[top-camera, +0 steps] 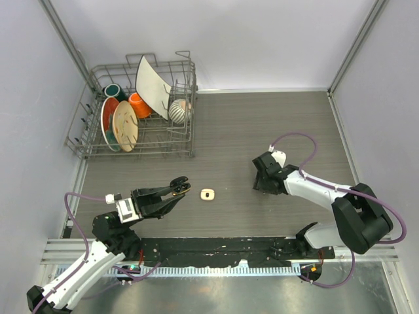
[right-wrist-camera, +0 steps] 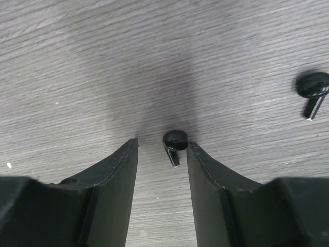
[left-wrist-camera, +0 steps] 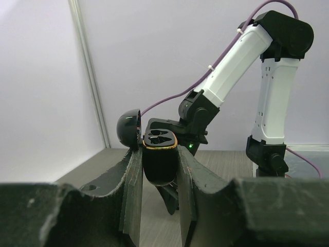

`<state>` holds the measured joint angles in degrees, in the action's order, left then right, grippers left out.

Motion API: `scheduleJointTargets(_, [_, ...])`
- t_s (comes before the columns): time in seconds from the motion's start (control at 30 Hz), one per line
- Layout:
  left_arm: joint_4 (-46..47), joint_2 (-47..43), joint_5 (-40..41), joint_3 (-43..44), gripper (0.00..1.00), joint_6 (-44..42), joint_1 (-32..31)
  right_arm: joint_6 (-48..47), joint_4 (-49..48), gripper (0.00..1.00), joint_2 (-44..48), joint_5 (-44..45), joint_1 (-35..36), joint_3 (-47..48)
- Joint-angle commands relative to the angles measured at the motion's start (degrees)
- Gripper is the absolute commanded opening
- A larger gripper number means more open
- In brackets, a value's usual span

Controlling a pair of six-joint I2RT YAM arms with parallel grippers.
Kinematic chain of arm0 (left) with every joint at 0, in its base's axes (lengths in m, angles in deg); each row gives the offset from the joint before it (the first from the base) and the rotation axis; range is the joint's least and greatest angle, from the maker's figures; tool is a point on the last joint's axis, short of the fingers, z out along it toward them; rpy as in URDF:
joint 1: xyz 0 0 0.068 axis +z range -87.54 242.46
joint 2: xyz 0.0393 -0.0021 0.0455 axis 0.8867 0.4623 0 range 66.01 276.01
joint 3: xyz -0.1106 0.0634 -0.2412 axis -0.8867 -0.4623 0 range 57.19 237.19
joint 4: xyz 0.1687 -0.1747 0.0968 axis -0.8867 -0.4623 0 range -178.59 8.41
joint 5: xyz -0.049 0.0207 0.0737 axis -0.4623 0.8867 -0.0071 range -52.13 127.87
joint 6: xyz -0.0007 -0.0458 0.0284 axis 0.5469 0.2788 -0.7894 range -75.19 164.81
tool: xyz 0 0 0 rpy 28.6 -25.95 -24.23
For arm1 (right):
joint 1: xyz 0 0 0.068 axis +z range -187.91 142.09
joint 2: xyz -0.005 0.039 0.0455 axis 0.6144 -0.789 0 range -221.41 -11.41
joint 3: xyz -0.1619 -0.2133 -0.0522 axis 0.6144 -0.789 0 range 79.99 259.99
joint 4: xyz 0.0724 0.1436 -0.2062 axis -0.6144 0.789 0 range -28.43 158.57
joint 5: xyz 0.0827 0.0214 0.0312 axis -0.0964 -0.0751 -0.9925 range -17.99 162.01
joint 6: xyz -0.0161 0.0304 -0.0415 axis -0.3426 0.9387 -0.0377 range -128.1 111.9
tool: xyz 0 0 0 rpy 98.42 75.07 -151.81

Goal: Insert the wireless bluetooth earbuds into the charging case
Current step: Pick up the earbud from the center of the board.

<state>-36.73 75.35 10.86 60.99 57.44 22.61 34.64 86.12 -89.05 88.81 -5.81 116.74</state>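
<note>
My left gripper is shut on a black charging case, held upright above the table with its domed lid swung open and two dark sockets showing in its gold-rimmed top. In the top view this gripper is at the front left. My right gripper points down at the table, open. A black stemmed earbud lies on the wood between its fingertips, close against the right finger. A second black earbud lies off to the right. In the top view the right gripper hides both earbuds.
A small cream-white rounded object lies on the table between the two grippers. A wire dish rack with plates and cups stands at the back left. The right arm rises beyond the held case. Grey walls enclose the table.
</note>
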Motion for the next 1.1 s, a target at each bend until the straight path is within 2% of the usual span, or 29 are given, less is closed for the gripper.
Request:
scheduleJointTargets(0.0, [0.8,-0.6,0.4,0.4,0.0,-0.3,-0.1,4.2,3.7,0.48,-2.4,-3.8,2.4,-1.9])
scheduleJointTargets(0.7, [-0.2,-1.5,0.9,0.1,0.0,-0.7,-0.1,7.4,8.5,0.47,-5.5,8.1,2.7,3.1])
scheduleJointTargets(1.07, [-0.8,-2.7,1.3,-0.3,0.0,-0.7,-0.1,5.9,7.6,0.4,-6.8,7.6,1.2,3.7])
